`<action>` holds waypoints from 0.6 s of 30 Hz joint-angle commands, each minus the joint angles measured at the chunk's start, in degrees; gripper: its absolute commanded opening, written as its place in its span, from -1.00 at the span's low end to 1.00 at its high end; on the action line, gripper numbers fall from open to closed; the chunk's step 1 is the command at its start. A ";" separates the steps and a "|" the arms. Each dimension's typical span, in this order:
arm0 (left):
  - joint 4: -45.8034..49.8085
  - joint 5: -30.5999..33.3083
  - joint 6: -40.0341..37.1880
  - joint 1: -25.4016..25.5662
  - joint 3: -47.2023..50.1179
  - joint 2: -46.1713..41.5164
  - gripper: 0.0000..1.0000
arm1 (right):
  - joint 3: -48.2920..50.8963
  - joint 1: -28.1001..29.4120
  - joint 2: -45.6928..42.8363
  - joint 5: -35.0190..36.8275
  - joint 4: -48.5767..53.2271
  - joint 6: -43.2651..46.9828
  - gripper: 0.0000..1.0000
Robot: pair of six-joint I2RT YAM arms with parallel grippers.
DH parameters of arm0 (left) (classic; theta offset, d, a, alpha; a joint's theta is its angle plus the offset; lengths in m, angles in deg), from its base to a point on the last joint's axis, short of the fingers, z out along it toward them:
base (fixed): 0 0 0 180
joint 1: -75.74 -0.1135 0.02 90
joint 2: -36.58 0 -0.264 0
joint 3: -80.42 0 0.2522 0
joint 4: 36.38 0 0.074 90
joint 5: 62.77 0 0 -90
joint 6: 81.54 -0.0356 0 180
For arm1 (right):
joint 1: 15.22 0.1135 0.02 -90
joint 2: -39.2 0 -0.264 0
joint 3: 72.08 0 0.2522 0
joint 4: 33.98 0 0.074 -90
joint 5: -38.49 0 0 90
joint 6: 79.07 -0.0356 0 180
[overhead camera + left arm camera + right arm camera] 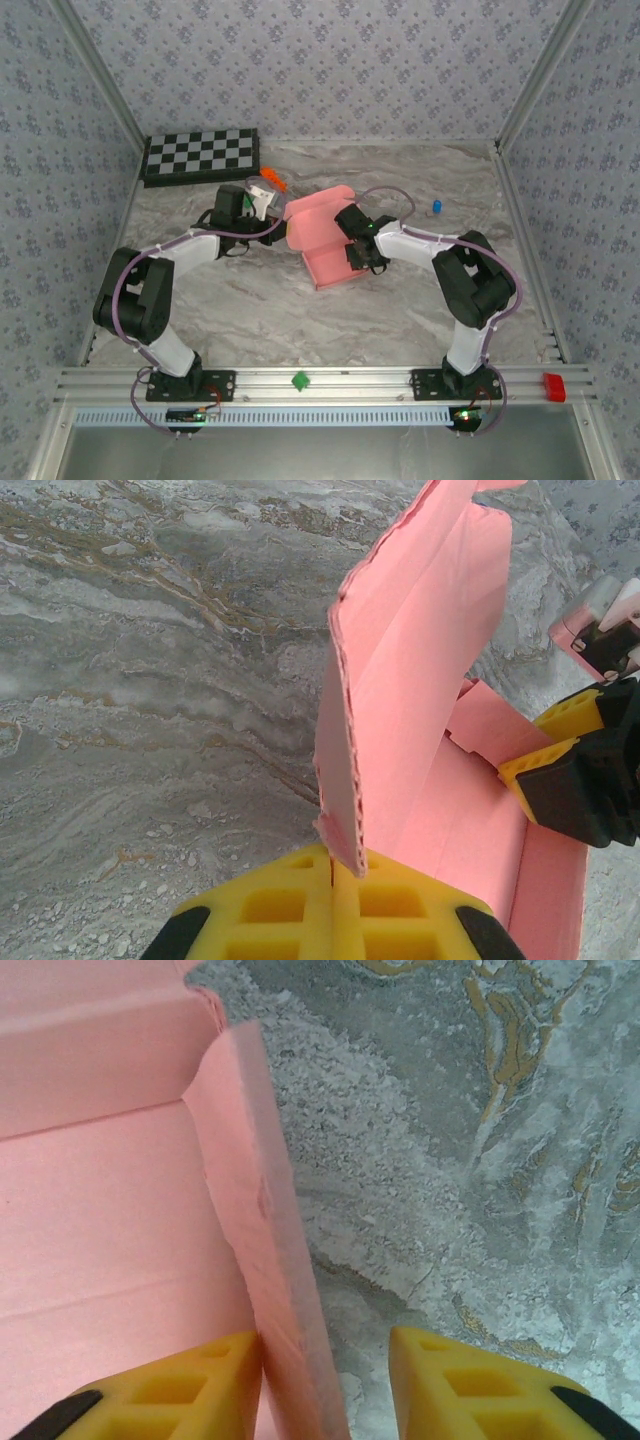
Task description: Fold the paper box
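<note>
Metal rail (350, 378) at the near edge carries a small green piece (299, 380) and a red block (553, 387). In the middle of the table (230, 300) the paper box (318, 222) lies half-formed between the two arms, and the right arm partly covers it. The left claw (332, 863) is clamped tight on a raised flap whose lower edge vanishes between the fingers. The right claw (325, 1345) stands parted astride a side wall, its inner finger touching the wall and its outer one apart. Beyond, a blue thing (436, 207) is too small to name, an orange piece (273, 181) lies just past the left wrist, and a checkerboard (200, 156) lies far left.
</note>
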 commanded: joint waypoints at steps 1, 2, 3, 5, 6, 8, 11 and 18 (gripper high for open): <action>0.04 -0.84 -0.89 0.14 -0.82 0.31 -1.00 | -1.00 -0.43 -1.70 -0.36 0.18 -1.37 -0.15; 0.04 -0.81 -0.92 0.13 -0.85 0.32 -1.00 | -0.99 -0.43 -1.87 -0.05 0.20 -1.61 -0.13; 0.04 -0.81 -0.98 0.13 -0.83 0.34 -1.00 | -0.88 -0.43 -2.15 0.18 0.07 -1.78 -0.10; 0.06 -0.81 -0.97 0.13 -0.80 0.31 -1.00 | -0.62 -0.60 -2.67 0.12 -0.23 -1.73 -0.08; 0.02 -0.81 -1.06 0.13 -0.86 0.38 -1.00 | -0.54 -0.61 -2.86 -0.04 -0.27 -1.72 -0.07; 0.04 -0.83 -1.02 0.12 -0.88 0.50 -1.00 | -0.51 -0.71 -3.17 -0.25 -0.25 -1.41 -0.06; 0.11 -0.89 -0.97 0.18 -0.93 0.59 -1.00 | -0.34 -0.83 -3.67 0.01 0.07 -1.35 -0.06; 0.22 -0.83 -1.06 0.16 -1.12 0.66 -1.00 | 0.28 -1.49 -3.77 0.01 0.24 -0.92 -0.19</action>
